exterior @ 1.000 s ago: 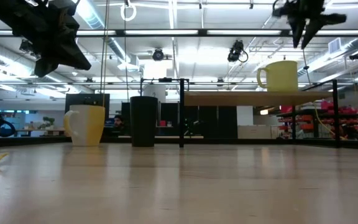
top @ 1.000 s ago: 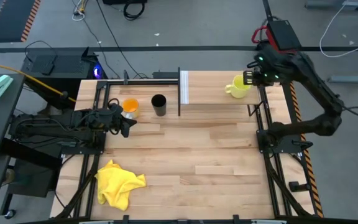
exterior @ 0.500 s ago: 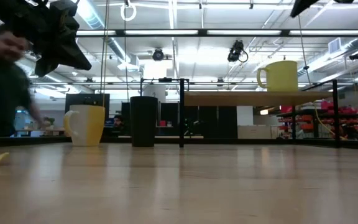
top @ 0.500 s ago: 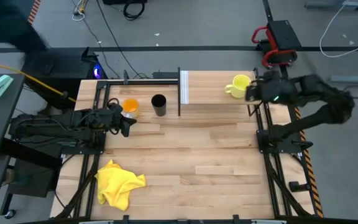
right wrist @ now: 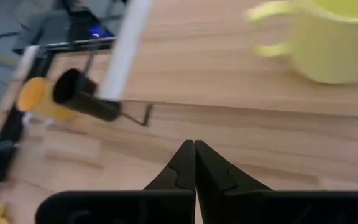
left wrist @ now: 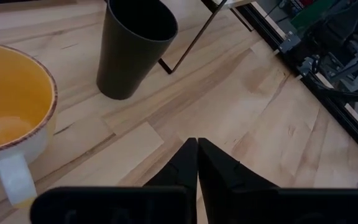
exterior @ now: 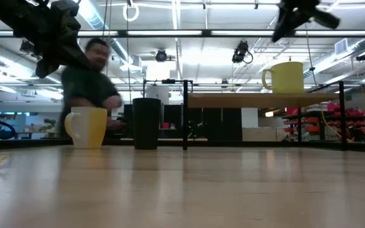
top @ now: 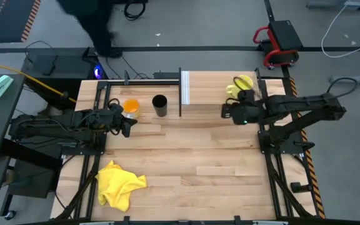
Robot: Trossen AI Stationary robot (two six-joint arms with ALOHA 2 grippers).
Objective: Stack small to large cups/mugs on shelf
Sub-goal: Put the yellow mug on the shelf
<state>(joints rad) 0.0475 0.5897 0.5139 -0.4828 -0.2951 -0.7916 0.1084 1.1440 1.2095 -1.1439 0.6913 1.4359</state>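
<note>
Yellow-green mug (top: 242, 84) is sitting on the shelf (top: 208, 94) near its far right end. The orange cup (top: 130, 107) and black cup (top: 160, 105) are on the desk (top: 186, 156) left of the shelf. Right hand (top: 225, 111) hovers just off the shelf's front edge, fingers pressed together, holding nothing. Left hand (top: 127, 125) sits near the orange cup, also closed and empty.

Matt black cup (left wrist: 133, 46) stands on smooth pale wood tabletop (top: 186, 156).

We see even, bright overhead light from ceiling strips (exterior: 233, 33), with soft shadows on the table (top: 186, 162). A person (exterior: 90, 76) behind it is motion-blurred, and the yellow-green mug (right wrist: 334, 43) smears in the right wrist view.
</note>
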